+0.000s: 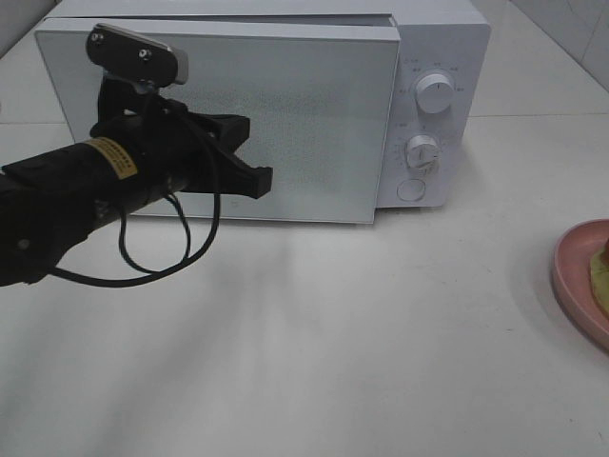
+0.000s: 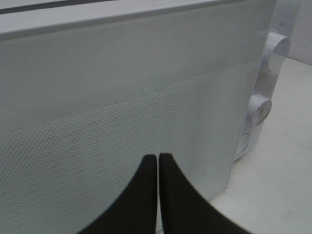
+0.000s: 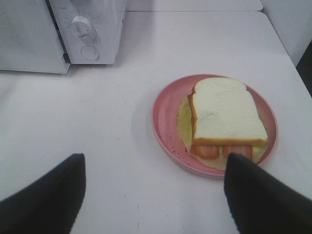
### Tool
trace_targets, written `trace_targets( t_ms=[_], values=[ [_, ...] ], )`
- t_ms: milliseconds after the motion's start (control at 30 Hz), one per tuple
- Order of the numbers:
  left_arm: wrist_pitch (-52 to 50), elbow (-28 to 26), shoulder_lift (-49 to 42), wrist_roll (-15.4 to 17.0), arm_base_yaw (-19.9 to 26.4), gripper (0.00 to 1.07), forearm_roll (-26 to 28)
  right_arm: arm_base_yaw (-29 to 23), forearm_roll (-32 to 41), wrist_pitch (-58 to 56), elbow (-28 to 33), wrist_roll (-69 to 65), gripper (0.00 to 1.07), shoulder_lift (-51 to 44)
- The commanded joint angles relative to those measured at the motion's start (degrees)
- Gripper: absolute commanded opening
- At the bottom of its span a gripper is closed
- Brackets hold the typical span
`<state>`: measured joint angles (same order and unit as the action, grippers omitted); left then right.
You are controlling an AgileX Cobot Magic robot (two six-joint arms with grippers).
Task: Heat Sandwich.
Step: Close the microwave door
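The sandwich (image 3: 226,114), white bread with tan crust, yellow filling and red pieces sticking out, lies on a round pink plate (image 3: 163,112). In the right wrist view my right gripper (image 3: 155,161) stands open just short of the plate, with nothing between its dark fingers (image 3: 263,195). In the high view only the plate's edge (image 1: 576,276) and a sliver of the sandwich (image 1: 601,271) show at the far right. My left gripper (image 1: 257,178) is shut and empty, its tips (image 2: 158,157) close in front of the white microwave's door (image 1: 304,114). Whether they touch the door I cannot tell.
The microwave (image 1: 442,43) stands at the back of the white table (image 1: 362,343), door facing front. Two round knobs (image 1: 435,92) (image 1: 422,150) and a round button (image 1: 410,189) sit on its right panel. A black cable (image 1: 152,257) loops below the left arm.
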<state>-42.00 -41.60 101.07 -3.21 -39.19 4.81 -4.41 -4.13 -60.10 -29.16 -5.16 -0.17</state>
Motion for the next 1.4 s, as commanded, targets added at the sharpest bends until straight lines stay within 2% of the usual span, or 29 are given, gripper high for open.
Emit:
trace_targets(
  t_ms=[33,500,1100,1400],
  values=[
    [2.2,-4.0,2.0,-0.1,-1.7,0.00,0.7,0.5,-0.1,0.4,0.2,0.5,0.76,-1.5],
    [10.5,-20.5,10.8,-0.1,-4.0,0.00,0.7,0.5,-0.1,0.4,0.2,0.5,0.76,-1.5],
    [15.2,-31.8,17.3,0.1,-3.3,0.00,1.8,0.5,-0.1,0.4,0.2,0.5,0.76,-1.5],
    [16.6,-36.8,20.6,0.3,-0.1,0.00,4.4,0.5,-0.1,0.4,0.2,0.5,0.76,-1.5]
  ],
)
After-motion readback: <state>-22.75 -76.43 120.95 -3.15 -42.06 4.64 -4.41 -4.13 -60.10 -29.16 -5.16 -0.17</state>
